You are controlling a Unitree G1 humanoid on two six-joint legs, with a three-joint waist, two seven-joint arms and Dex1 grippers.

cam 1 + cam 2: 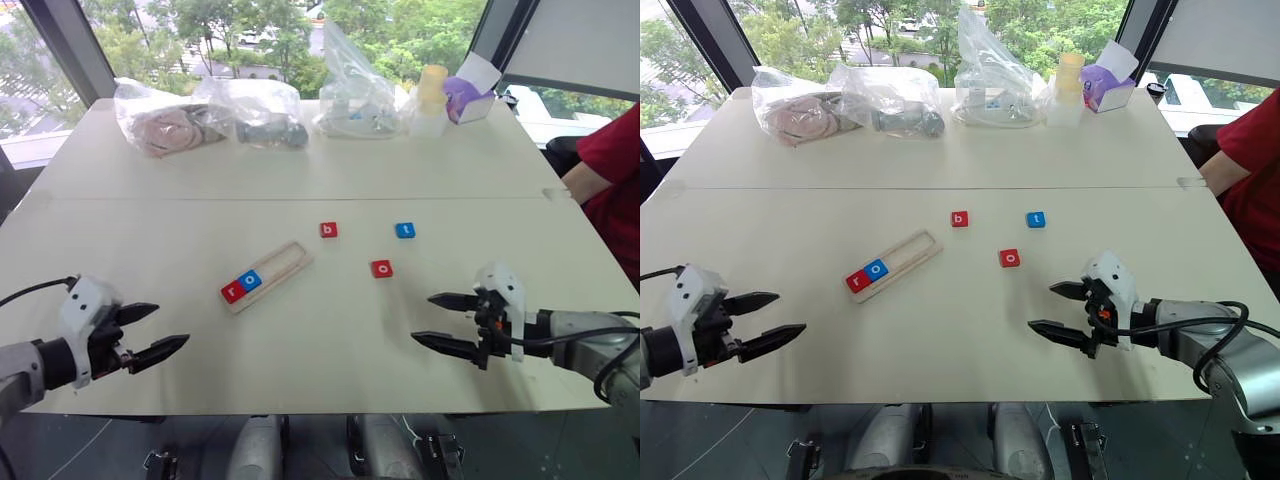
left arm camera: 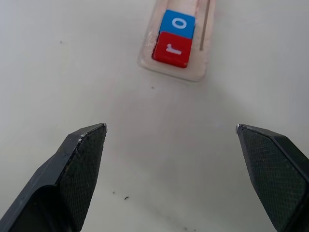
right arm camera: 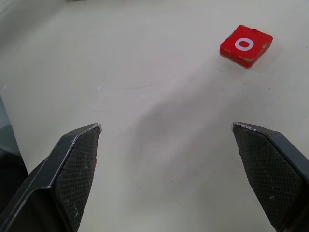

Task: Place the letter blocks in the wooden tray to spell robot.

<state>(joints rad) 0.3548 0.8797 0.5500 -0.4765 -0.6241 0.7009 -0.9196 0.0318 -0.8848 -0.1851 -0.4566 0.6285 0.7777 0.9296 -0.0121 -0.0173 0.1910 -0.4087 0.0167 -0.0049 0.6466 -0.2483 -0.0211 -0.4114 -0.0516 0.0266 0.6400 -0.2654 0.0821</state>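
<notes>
I have two blocks in the tray (image 1: 285, 262) so far. The red r block (image 1: 232, 292) sits at the near end, and the blue o block (image 1: 250, 281) is touching it. The rest of the slot is bare. So the word reads "ro", and I think the b comes next.

The red b block (image 1: 328, 230) lies on the table (image 1: 150, 220), beyond the tray's far end. The blue t block (image 1: 404, 230) is off to the right of it. The second o, a red block (image 1: 381, 268), lies nearest my right gripper (image 1: 445, 320).

Both grippers are spread wide open and hold nothing. My left gripper (image 1: 148, 332) hangs over the table near the tray's near end.

For the next move, I would reach past the red o to the b and pinch it by its sides.

The blocks are small, flat squares with smooth, shiny tops and white letters. The tray is long, thin, pale wood with a raised edge. The fingertips (image 3: 77, 159) are black with a bumpy criss-cross face.
</notes>
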